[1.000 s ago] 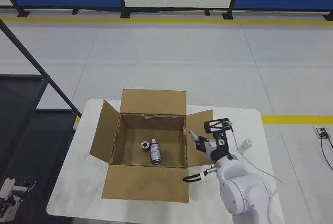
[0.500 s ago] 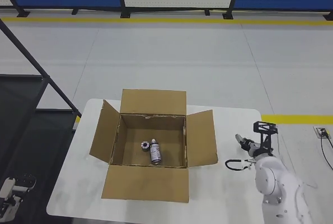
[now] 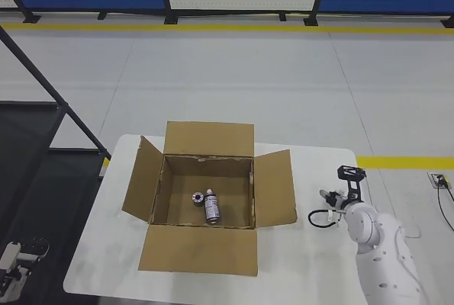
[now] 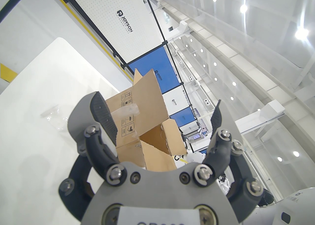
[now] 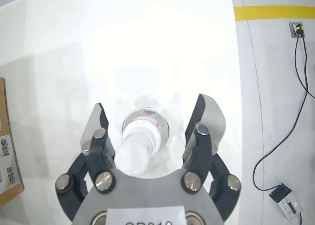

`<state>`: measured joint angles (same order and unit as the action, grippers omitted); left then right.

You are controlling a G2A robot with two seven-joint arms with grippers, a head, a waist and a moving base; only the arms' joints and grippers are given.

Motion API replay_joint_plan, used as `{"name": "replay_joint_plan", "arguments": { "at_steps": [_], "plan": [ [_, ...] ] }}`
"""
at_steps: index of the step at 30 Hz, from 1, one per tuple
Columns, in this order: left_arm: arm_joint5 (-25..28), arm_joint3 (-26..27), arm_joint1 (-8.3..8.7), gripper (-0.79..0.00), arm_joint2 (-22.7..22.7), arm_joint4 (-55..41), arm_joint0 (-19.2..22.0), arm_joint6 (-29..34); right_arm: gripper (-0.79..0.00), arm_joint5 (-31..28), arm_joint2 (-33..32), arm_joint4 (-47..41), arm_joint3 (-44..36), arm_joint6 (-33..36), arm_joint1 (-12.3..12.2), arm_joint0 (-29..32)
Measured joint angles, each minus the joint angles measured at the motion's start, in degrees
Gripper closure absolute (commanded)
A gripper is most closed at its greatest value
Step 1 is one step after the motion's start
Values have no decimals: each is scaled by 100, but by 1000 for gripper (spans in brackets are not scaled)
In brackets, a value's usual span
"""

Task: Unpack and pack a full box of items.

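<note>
Counter (image 3: 97, 259) with open cardboard box (image 3: 200, 250); bottle (image 5: 142, 135) between right jaws
The counter occupies the lower middle of the top view; the cardboard box sits at frame centre, flaps spread, a spray can (image 3: 212, 208) lying inside. At frame right, the right jaws stand open on either side of the upright white-capped bottle, not closed on it. The left jaws are open, holding nothing

White table (image 3: 310, 255) with rounded corners, bearing an open cardboard box (image 3: 200, 250) at centre, a small clear white-capped bottle (image 5: 145, 130) standing upright near its right edge, and crumpled clear plastic (image 4: 51, 114).
</note>
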<state>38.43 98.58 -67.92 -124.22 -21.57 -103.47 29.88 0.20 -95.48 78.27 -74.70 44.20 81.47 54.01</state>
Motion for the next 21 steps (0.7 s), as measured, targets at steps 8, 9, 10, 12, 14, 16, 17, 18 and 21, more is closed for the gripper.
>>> {"name": "replay_joint_plan", "arguments": {
  "at_steps": [8,9,10,12,14,16,17,18,21],
  "plan": [
    [0,0,0,-785,0,0,0,0,0,56,-21,-392,-747,-21,-25,355],
    [0,0,0,-785,0,0,0,0,0,101,-1,-423,-904,-43,-22,424],
    [0,0,0,-785,0,0,0,0,0,132,27,-465,-1076,-58,-19,498],
    [0,0,0,-785,0,0,0,0,0,214,97,-534,-1535,-86,-11,686],
    [0,0,0,-785,0,0,0,0,0,299,211,-586,-2070,-148,1,883],
    [0,0,0,-785,0,0,0,0,0,336,354,-638,-2594,-206,15,1077],
    [0,0,0,-785,0,0,0,0,0,355,482,-649,-2964,-234,24,1223],
    [0,0,0,-785,0,0,0,0,0,369,591,-632,-3238,-256,31,1328],
    [0,0,0,-785,0,0,0,0,0,386,1108,-418,-4100,-357,55,1619]
  ]
}}
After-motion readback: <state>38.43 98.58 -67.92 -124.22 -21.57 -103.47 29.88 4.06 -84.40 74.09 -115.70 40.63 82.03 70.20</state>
